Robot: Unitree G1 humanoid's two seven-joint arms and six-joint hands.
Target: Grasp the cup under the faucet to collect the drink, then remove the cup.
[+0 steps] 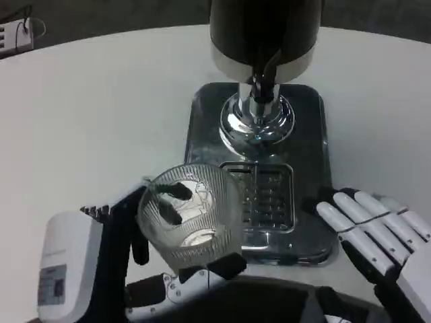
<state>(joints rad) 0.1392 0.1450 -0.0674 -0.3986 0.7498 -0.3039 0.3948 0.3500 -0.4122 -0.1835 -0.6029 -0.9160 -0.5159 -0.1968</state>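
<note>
A clear ribbed glass cup (192,215) is held by my left hand (145,259), whose fingers wrap its sides; it sits at the front left corner of the dispenser's base. The dark drink dispenser (264,33) stands at the top middle, its faucet (262,81) pointing down over the chrome column (257,121). The drip grate (268,195) lies to the right of the cup. My right hand (374,232) hovers at the base's front right edge with fingers stretched out and apart, holding nothing.
The shiny steel base tray (306,134) of the dispenser takes up the middle of the white round table (101,114). A white power strip (15,33) lies at the far left edge.
</note>
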